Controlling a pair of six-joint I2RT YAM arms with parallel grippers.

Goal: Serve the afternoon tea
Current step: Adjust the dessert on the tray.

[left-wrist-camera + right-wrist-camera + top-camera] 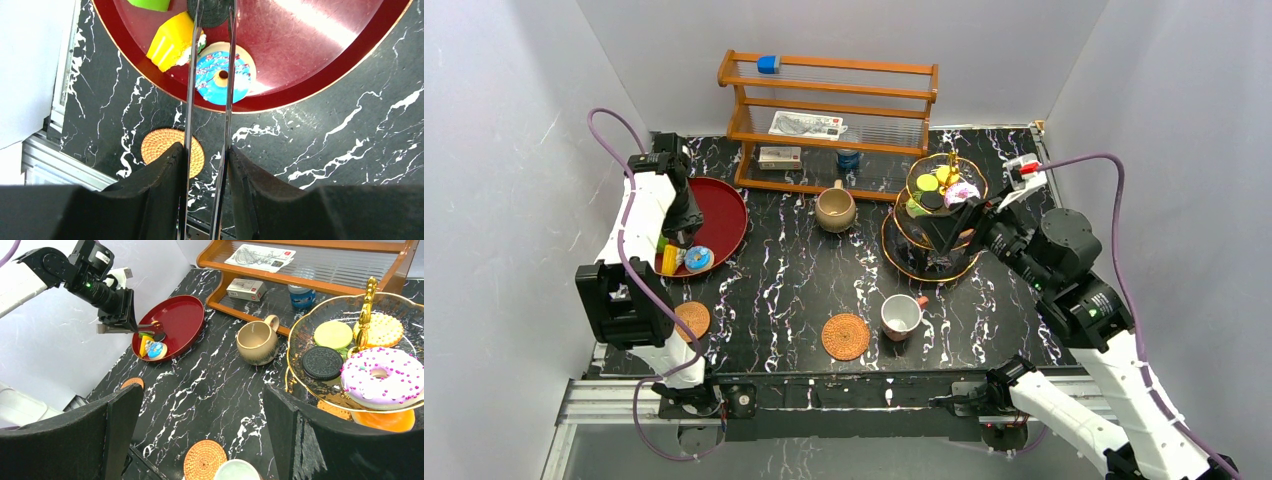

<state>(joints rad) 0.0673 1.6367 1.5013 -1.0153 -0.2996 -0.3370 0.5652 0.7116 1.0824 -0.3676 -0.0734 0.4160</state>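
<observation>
Black, white-veined table top (804, 280) carries everything. The left gripper (205, 150) is clamped on a pair of thin metal tongs (228, 100), whose blades reach over the red tray (734, 215) at the left. A dark round cookie (212, 12) sits between the blades near their tips; whether it is pinched cannot be told. Just beside the blades in the tray lie a blue iced donut (222, 77), a yellow piece (170, 42) and a green one (150, 4).

The right gripper (202, 390) stands wide apart with nothing between its fingers, just beside the gold-rimmed tiered stand (306, 320), which holds a pink donut (382, 377), a second dark cookie (322, 362), a pale green macaron (333, 335) and a biscuit (382, 330). The tan mug (257, 342) stands between tray and stand. The white red-handled cup (901, 316) is beside one woven coaster (845, 336); the other coaster (691, 320) lies near the tray.

Behind, the wooden rack (829, 62) holds a box (245, 289), a can (302, 295) and a printed packet (260, 255); their lettering is too small to read.
</observation>
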